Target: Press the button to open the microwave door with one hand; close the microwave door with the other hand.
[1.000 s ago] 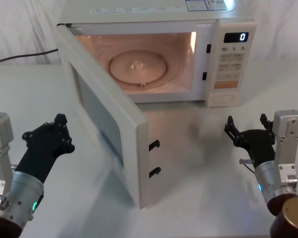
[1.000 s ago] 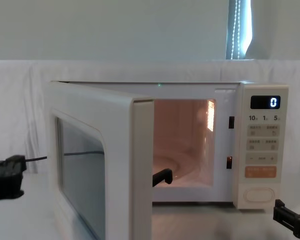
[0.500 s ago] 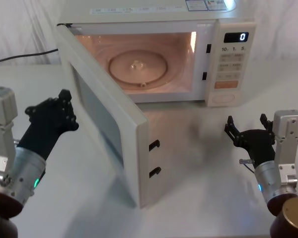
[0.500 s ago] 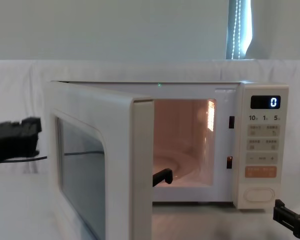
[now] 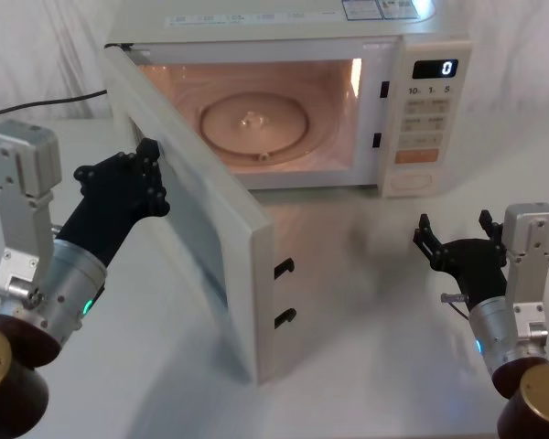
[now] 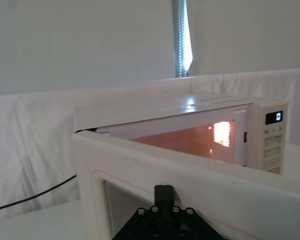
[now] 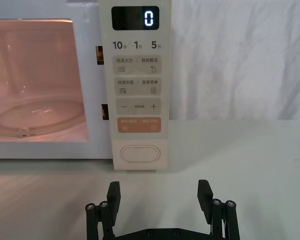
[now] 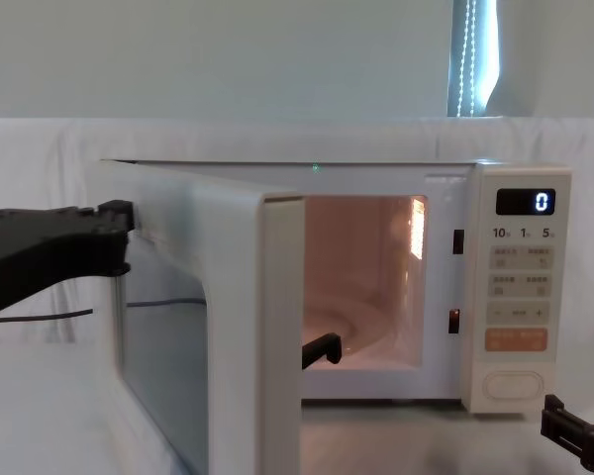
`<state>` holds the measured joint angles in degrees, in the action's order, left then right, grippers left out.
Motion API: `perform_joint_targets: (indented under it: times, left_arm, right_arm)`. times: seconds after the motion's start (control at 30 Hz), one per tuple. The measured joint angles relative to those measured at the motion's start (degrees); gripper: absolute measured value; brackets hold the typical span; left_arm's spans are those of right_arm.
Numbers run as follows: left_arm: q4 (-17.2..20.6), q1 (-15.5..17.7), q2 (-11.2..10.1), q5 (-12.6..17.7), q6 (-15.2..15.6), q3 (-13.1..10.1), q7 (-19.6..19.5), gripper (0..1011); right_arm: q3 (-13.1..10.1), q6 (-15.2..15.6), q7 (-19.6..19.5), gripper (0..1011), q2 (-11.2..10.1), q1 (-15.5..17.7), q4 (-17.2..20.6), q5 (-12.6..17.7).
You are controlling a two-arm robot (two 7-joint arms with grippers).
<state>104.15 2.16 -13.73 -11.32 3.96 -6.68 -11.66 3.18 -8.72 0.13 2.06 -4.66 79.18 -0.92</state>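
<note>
The cream microwave (image 5: 293,27) stands at the back of the table with its cavity lit and its display at 0. The microwave door (image 5: 201,229) stands wide open, swung out toward my left side. My left gripper (image 5: 151,174) is shut and sits by the door's outer face near its top edge (image 8: 114,237); I cannot tell if it touches. In the left wrist view its tip (image 6: 164,192) is close to the door frame (image 6: 140,165). My right gripper (image 5: 455,229) stays open low in front of the control panel. The button (image 7: 139,153) lies beyond it, untouched.
Two black latch hooks (image 5: 284,267) stick out of the door's free edge. A glass turntable (image 5: 252,123) lies inside the cavity. A black cable (image 5: 37,102) runs along the back left of the white table (image 5: 366,302). White cloth hangs behind.
My left gripper has risen and moved forward and right, from the table's left side up to the door's outer face. The door and the right gripper have stayed put.
</note>
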Motion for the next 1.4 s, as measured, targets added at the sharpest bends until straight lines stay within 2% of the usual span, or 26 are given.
perform_joint_targets:
  times: [0.3, 0.57, 0.93, 1.4]
  left_arm:
    - [-2.68, 3.24, 0.08, -0.33, 0.25, -2.38, -1.09, 0]
    - [-6.98, 6.67, 1.02, 1.04, -1.71, -4.76, -1.16, 0]
    - [-15.08, 13.12, 4.09, 3.03, -3.4, -7.5, -0.51, 0]
    - [-21.91, 18.76, 7.1, 4.58, -3.88, -9.69, -0.34, 0]
  right_arm:
    - [0.0, 0.0, 0.0, 1000, 0.0, 0.0, 0.0, 0.0]
    - [-0.01, 0.0, 0.0, 1000, 0.0, 0.0, 0.0, 0.0]
    - [0.0, 0.0, 0.0, 1000, 0.01, 0.0, 0.0, 0.0]
    - [0.0, 0.0, 0.0, 1000, 0.0, 0.0, 0.0, 0.0]
